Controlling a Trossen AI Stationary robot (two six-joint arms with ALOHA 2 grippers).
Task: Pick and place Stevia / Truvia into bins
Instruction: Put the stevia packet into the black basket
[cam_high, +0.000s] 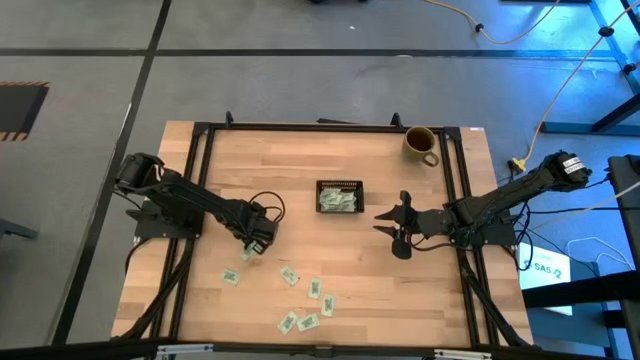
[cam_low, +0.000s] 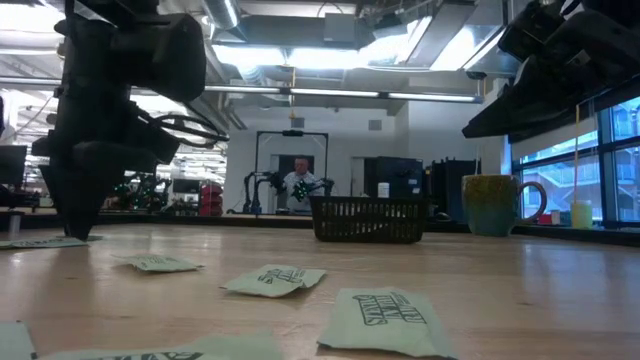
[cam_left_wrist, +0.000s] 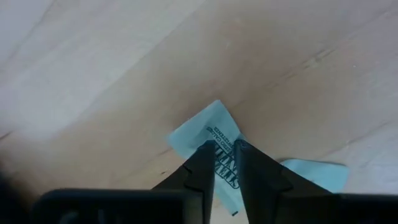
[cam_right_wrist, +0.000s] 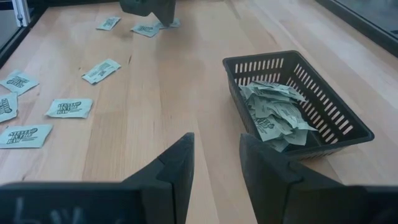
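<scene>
The pale wooden table (cam_high: 380, 290) sits in the lower middle of my overhead feed, with an olive mug (cam_high: 421, 145) at its far edge and a lab visible beyond it from table height. My left gripper (cam_left_wrist: 224, 163) is down at the table with its 2 fingers drawn narrow on either side of 1 Stevia packet (cam_left_wrist: 214, 127); the packet lies flat, its long axis running between the fingers, but I can't yet say it is pinched. A second packet peeks out just beside it. From there the black bin (cam_high: 339, 196) lies toward the table's centre and farther from the front edge, already holding a heap of packets, so I judge the carry runs diagonally away from the loose packets (cam_high: 312, 290), about 7 of which lie scattered near the front. My right gripper (cam_right_wrist: 216, 163) hangs with fingers spread, empty, just on the bin's other side, nearer the bin but well apart from the loose packets.
</scene>
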